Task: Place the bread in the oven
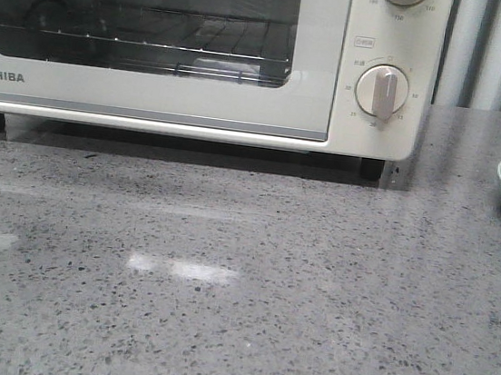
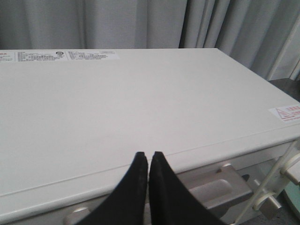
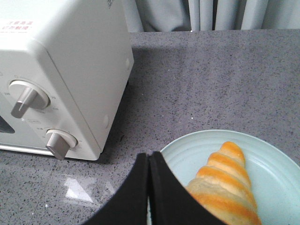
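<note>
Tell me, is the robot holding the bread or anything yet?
No. Both grippers, left and right, are shut with nothing between their fingers. The bread lies on its plate.

You see soft, even light, pale glare patches on the countertop [image 1: 184, 269], dark shadow under the oven [image 1: 203, 54], mild grain throughout.

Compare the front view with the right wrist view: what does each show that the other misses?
Only the front view shows the oven door, closed, with its window and the wire rack behind the glass. Only the right wrist view shows the bread lying on the pale green plate, the closed right hand above the plate's edge, and the oven's side wall. Both show the two dials, the grey speckled counter and the plate.
</note>
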Controlling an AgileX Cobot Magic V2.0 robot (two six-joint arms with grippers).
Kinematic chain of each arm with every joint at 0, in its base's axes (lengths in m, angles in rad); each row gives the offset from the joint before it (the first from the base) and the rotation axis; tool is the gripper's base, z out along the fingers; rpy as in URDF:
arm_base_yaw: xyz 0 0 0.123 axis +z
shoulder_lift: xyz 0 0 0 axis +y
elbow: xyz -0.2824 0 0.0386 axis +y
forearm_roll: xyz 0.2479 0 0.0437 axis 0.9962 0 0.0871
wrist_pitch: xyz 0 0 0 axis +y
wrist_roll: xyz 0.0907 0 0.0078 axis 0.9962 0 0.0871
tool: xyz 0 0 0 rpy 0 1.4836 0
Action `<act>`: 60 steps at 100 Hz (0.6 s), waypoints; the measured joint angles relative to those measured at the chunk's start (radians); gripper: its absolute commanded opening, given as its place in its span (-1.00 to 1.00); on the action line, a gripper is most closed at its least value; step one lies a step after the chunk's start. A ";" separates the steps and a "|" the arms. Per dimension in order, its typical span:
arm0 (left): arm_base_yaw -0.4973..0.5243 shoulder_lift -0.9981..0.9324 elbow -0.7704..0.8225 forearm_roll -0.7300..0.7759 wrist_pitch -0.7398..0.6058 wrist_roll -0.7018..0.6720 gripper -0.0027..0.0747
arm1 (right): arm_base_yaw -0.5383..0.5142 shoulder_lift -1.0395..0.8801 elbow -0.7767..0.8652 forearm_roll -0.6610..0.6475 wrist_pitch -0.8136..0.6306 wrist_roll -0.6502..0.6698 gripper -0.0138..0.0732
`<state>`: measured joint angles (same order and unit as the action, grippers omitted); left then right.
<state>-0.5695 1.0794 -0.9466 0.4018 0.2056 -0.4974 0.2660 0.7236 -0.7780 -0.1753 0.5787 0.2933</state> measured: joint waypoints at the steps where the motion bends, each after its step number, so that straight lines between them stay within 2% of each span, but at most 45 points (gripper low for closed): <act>1: 0.000 0.002 -0.005 0.000 0.003 0.000 -0.99 | 0.000 0.000 0.000 0.000 0.000 0.000 -0.86; 40: -0.046 0.052 -0.051 -0.031 0.161 0.014 -0.99 | 0.000 0.000 0.000 0.000 -0.006 0.000 -0.86; 60: -0.055 0.053 -0.062 -0.061 0.231 0.077 -0.99 | 0.000 0.000 0.000 0.000 -0.006 0.000 -0.86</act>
<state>-0.6243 1.1320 -1.0089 0.3410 0.4367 -0.4208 0.2660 0.7236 -0.7780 -0.1753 0.5730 0.2933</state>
